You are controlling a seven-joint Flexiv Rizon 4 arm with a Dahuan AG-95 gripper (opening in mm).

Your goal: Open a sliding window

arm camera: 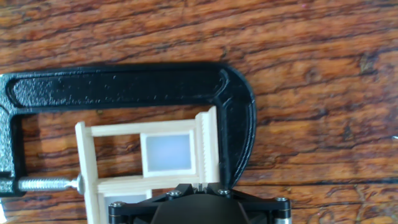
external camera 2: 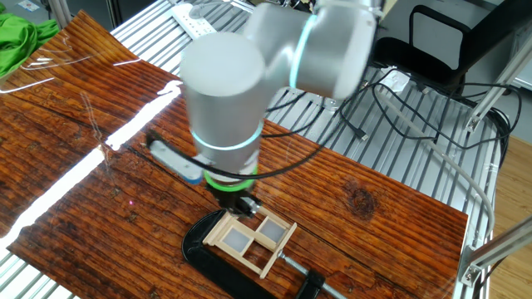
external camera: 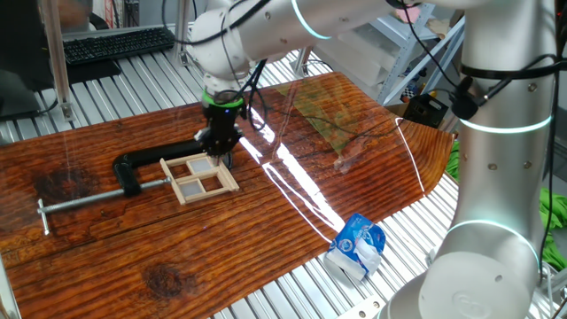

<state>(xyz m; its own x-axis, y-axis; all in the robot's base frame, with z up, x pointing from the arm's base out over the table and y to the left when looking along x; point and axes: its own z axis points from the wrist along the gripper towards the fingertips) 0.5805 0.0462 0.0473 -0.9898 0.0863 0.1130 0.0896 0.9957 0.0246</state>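
Note:
The sliding window (external camera: 199,177) is a small pale-wood frame with greyish panes, lying flat on the wooden table. A black C-clamp (external camera: 133,168) holds it. It also shows in the other fixed view (external camera 2: 251,239) and in the hand view (arm camera: 149,155). My gripper (external camera: 221,152) points straight down at the window's far right corner. In the hand view the gripper (arm camera: 202,185) has its fingertips close together, right at the window's upright end bar beside the clamp's curved jaw (arm camera: 239,124). The fingers look shut, with nothing held between them.
The clamp's screw rod (external camera: 80,202) sticks out to the left. A blue and white packet (external camera: 356,246) lies at the table's near right edge. A keyboard (external camera: 115,42) is beyond the far edge. A green cloth (external camera 2: 17,37) lies off the table.

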